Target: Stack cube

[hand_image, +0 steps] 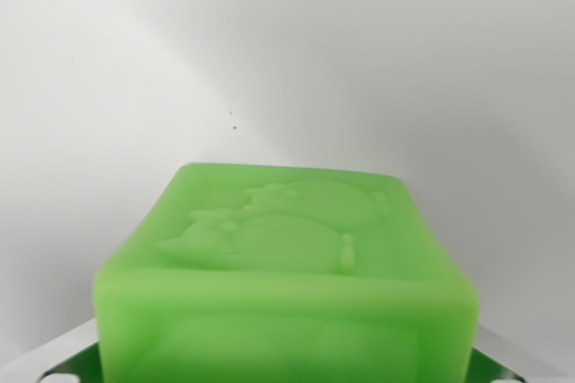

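A translucent green cube fills the lower middle of the wrist view, very close to the camera and slightly blurred. Its top face carries a raised animal relief. Slivers of my gripper's grey fingers show at the bottom left and bottom right corners, pressed against the cube's two sides. My gripper is shut on the cube. The cube's lower part and whatever lies under it are hidden. No other cube is in view.
A plain white surface spreads behind and around the cube, with two tiny dark specks beyond its far edge.
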Motion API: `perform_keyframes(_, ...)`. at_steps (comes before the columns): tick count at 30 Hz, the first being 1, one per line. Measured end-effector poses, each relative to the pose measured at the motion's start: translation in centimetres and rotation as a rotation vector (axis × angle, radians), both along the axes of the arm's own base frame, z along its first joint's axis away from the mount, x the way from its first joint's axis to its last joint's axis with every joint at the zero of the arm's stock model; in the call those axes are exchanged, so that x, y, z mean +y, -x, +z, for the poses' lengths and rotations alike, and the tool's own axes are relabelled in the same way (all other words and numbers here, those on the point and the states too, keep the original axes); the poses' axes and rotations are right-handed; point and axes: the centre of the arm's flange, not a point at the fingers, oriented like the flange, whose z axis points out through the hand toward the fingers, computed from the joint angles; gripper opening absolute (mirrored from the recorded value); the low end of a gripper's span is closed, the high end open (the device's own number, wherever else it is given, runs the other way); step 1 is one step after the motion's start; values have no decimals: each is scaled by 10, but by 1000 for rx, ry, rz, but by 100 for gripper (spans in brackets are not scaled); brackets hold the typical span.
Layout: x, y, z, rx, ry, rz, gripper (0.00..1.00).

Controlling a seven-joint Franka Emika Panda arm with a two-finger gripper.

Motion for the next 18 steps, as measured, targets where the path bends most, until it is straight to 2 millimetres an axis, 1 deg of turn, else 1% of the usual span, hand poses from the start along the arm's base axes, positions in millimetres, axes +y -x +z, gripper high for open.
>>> perform_keyframes(9,0,0,2,-1,0,0,0)
perform_keyframes(18,0,-1,13,-5,2,1,0)
